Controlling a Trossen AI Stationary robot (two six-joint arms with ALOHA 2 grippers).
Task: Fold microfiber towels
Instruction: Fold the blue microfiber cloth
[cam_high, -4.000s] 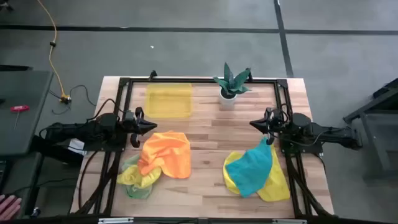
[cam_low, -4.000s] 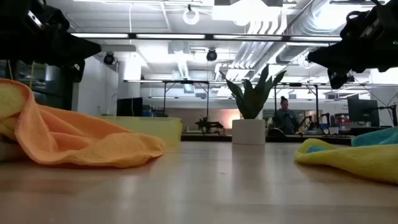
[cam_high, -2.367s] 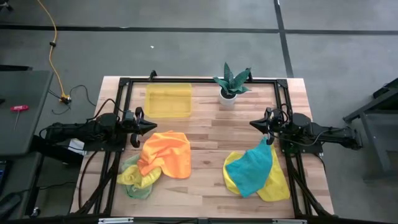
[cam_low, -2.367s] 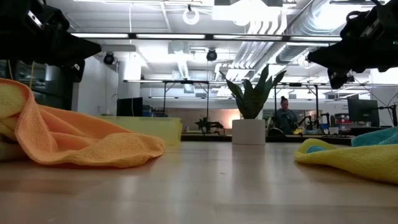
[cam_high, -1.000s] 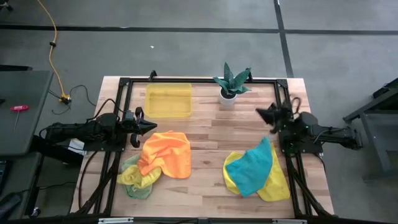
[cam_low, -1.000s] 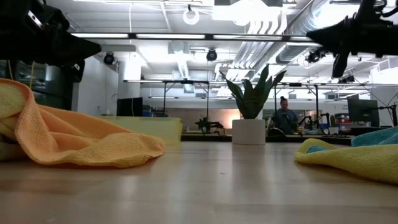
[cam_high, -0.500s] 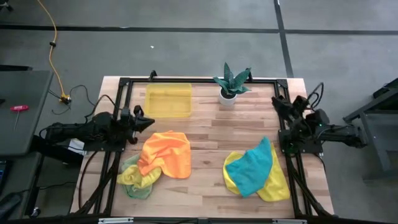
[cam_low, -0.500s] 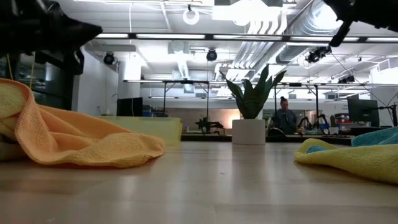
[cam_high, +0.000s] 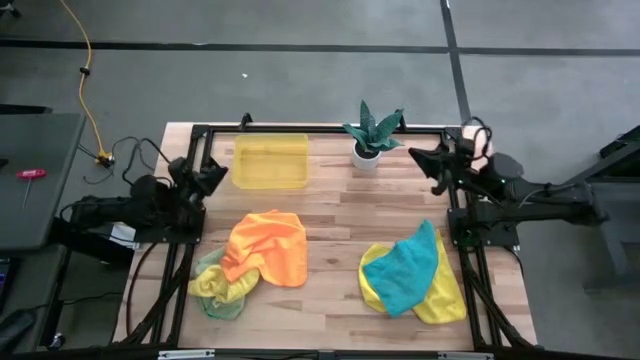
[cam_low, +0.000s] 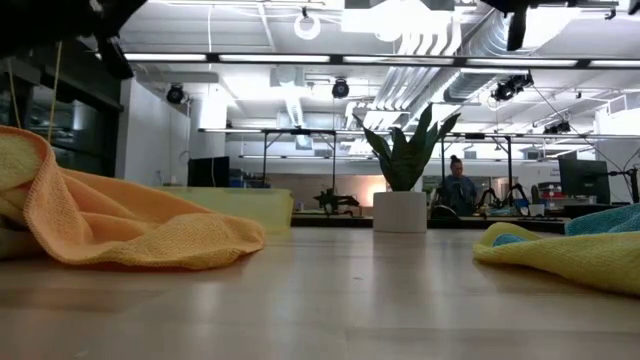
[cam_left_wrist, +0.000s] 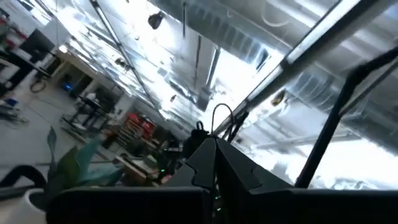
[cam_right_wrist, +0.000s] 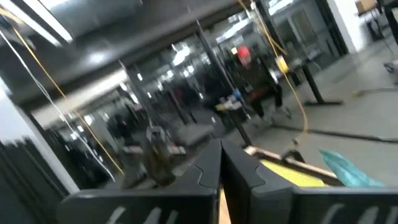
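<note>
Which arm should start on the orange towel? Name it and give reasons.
Left. The left tool, shut and empty, sits on the orange towel's side of the table. The right tool, also shut, is beside the potted plant, across the table.

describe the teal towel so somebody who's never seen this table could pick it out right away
Start at the potted plant at the far edge of the wooden table, then move toward the near right corner, below the right arm. Two cloths lie heaped there: the teal towel drapes on top of a yellow towel. It is the only blue cloth; the left heap is topped with orange.
</note>
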